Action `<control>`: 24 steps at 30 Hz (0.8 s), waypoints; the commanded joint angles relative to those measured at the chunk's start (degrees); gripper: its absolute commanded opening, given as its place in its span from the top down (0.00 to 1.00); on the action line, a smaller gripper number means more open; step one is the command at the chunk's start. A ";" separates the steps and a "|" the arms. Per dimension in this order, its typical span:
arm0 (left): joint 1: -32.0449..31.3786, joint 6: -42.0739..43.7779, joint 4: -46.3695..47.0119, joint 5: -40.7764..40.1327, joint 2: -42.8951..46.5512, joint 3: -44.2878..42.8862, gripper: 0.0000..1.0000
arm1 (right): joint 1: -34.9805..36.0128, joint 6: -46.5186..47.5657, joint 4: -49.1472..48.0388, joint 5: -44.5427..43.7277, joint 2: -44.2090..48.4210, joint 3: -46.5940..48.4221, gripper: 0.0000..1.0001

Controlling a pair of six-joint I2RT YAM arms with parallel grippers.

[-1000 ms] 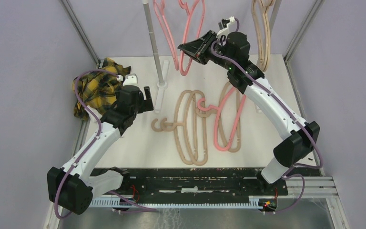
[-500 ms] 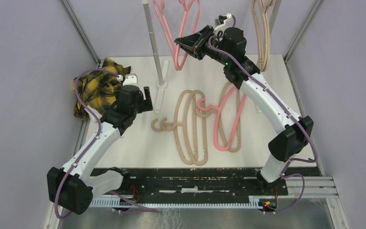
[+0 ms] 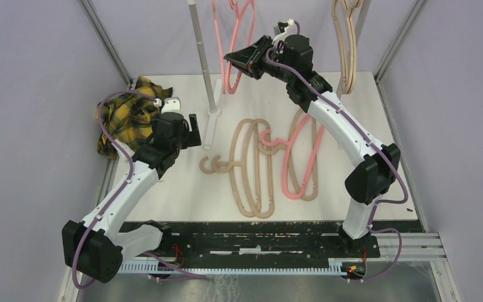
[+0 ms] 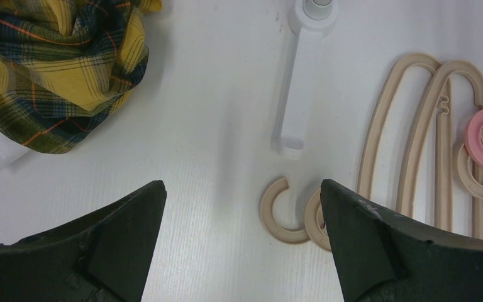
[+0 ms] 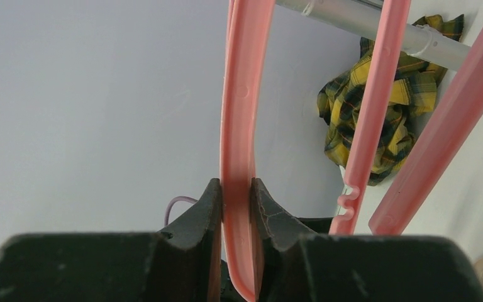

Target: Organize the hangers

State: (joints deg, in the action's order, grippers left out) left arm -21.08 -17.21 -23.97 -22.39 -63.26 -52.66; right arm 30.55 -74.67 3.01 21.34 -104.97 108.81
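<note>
Pinching a pink hanger (image 5: 239, 94) in my right gripper (image 5: 234, 189), I lose its hook past the frame; left gripper (image 4: 242, 189) gapes empty.

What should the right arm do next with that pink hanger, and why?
Probably let go of it, leaving it hanging on the rail: the right gripper is shut on the pink hanger, raised beside the rail near another pink one. Its hook is out of view.
</note>
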 commanded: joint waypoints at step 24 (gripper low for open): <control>0.52 1.68 1.17 0.49 -0.82 -1.64 0.01 | 0.38 32.46 24.97 -8.10 16.01 -14.32 0.25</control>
State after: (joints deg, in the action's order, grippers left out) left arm -20.91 -17.19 -23.97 -22.31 -63.55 -52.66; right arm 30.70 -53.21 20.36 17.12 -93.47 99.50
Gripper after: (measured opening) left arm 0.993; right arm 0.740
